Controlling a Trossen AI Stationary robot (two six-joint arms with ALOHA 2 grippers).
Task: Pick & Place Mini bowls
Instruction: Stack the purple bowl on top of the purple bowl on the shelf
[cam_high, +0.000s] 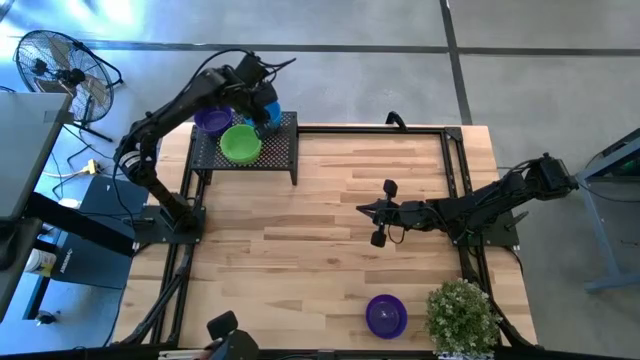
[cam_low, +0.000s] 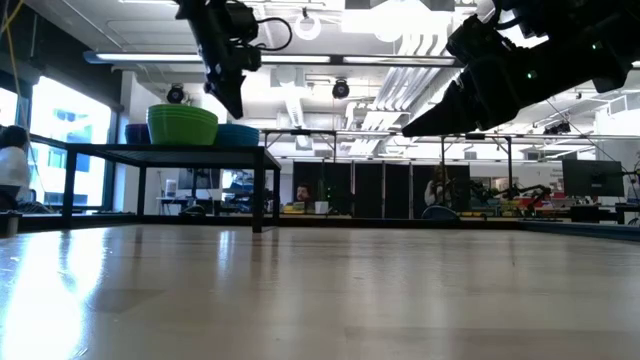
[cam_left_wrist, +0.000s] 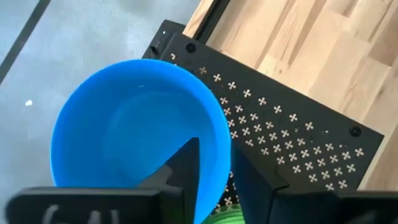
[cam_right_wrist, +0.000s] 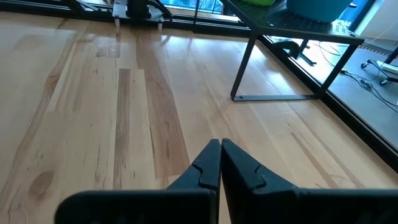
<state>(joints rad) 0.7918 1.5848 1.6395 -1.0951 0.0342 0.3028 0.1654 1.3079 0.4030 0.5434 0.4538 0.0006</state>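
The left gripper (cam_left_wrist: 214, 177) has its two fingers straddling the rim of the blue bowl (cam_left_wrist: 134, 137), one finger inside the cup and one outside against the wall, closing on it. That bowl is glossy, plain, round and bright blue, and it sits on the black mesh rack (cam_left_wrist: 280, 134) at the rack's corner, partly hanging past its edge over the floor. Just beside the outer finger, a sliver of the green bowl (cam_left_wrist: 224, 216) shows.

From above, the green bowl (cam_high: 240, 143) stands on the rack (cam_high: 285, 150) next to a purple bowl (cam_high: 211, 119), both close to the left gripper (cam_high: 262, 112); the blue bowl (cam_high: 270, 108) is mostly hidden under the arm.

The right gripper (cam_right_wrist: 220, 163) hangs over the bare wooden table (cam_right_wrist: 93, 93), fingers pressed together with nothing between them, the rack well beyond its tips. A second purple bowl (cam_high: 386, 315) lies on the table well apart from both grippers, beside the potted plant (cam_high: 462, 317).
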